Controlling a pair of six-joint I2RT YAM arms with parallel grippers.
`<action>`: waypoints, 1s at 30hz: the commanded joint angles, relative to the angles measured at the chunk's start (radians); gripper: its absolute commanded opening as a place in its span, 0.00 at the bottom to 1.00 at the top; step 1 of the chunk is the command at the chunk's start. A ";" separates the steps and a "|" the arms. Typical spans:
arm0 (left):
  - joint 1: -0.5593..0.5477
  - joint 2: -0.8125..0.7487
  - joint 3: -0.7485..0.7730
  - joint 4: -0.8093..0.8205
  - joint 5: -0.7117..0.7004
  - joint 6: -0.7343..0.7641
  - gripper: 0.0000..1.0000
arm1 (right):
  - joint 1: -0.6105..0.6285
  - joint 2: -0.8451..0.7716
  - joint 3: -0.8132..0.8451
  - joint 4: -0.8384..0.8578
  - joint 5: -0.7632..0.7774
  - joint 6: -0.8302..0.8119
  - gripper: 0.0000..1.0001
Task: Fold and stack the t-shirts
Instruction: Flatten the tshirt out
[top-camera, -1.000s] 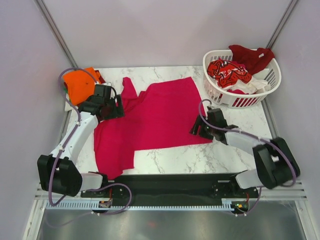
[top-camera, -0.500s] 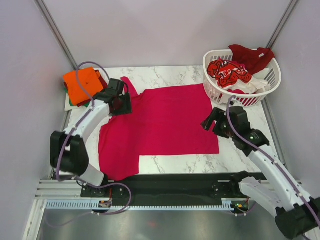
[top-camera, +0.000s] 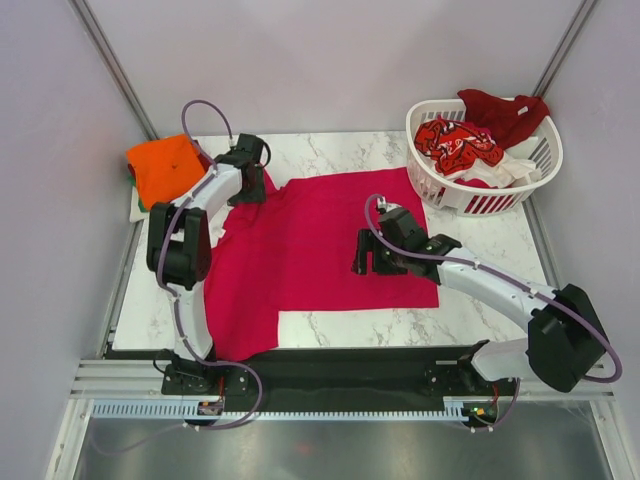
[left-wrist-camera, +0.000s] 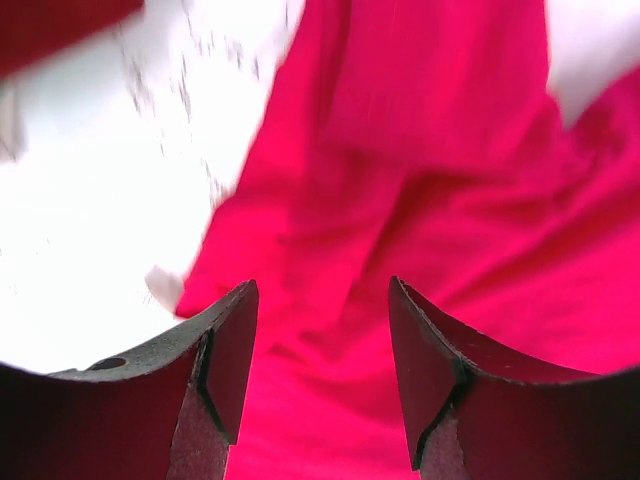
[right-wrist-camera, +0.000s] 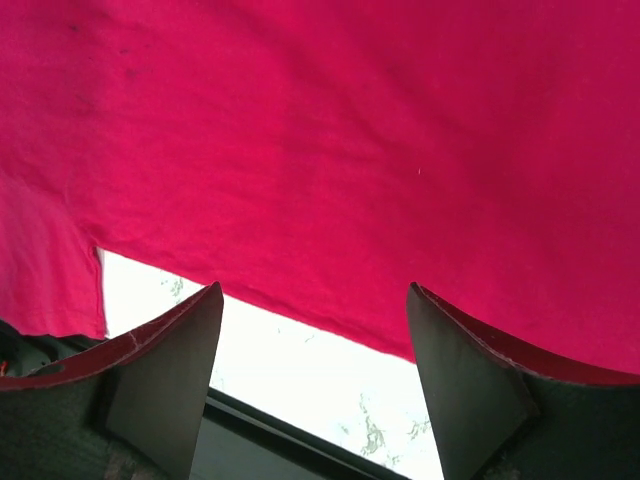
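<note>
A plain magenta-red t-shirt (top-camera: 320, 240) lies spread flat on the marble table (top-camera: 480, 300). My left gripper (top-camera: 252, 192) hovers over its far-left sleeve. In the left wrist view the left gripper (left-wrist-camera: 320, 300) stands open above rumpled magenta cloth (left-wrist-camera: 420, 180), pinching nothing. My right gripper (top-camera: 364, 262) is over the shirt's right half, also open. In the right wrist view the right gripper (right-wrist-camera: 315, 300) frames the shirt's near hem (right-wrist-camera: 350, 130) and bare table (right-wrist-camera: 300, 370). A folded orange t-shirt (top-camera: 165, 165) tops a small pile at the far left.
A white slatted basket (top-camera: 545, 150) stands at the far right corner. It holds a red-patterned shirt (top-camera: 455, 142), a dark red shirt (top-camera: 500, 108) and white cloth (top-camera: 515, 168). Grey walls close in the table. A black rail (top-camera: 340, 365) runs along the near edge.
The left gripper has moved farther back to the far-left sleeve, its jaws narrowing. The right gripper swung left from the shirt's right edge to over its right half. The shirt lies flatter.
</note>
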 joint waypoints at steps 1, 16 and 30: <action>0.006 0.055 0.144 0.019 -0.064 0.064 0.62 | -0.002 0.028 0.022 0.059 0.017 -0.053 0.83; 0.087 0.227 0.296 -0.012 0.178 -0.071 0.59 | -0.001 0.107 -0.049 0.108 0.008 -0.085 0.83; 0.107 0.274 0.337 0.025 0.213 -0.125 0.40 | -0.001 0.116 -0.087 0.121 0.002 -0.093 0.83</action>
